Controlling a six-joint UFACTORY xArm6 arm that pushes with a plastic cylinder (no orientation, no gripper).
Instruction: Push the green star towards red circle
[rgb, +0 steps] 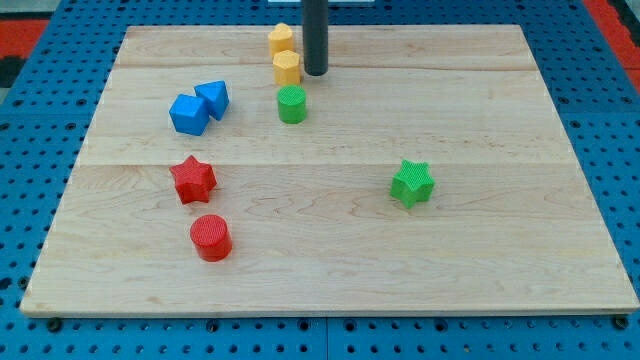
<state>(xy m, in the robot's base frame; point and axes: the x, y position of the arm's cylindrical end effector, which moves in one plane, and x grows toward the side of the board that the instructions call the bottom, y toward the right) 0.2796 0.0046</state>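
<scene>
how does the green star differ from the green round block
The green star block has points; the green round block is a plain cylinder. The star lies alone toward the view's right; the cylinder sits near the view's top, below two yellow blocks, close to my tip. Both are green.

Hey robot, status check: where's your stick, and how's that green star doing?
My tip at the view's top, beside the yellow blocks, far from the green star. Star untouched, right of centre. Red circle lower left; no block between them.
</scene>
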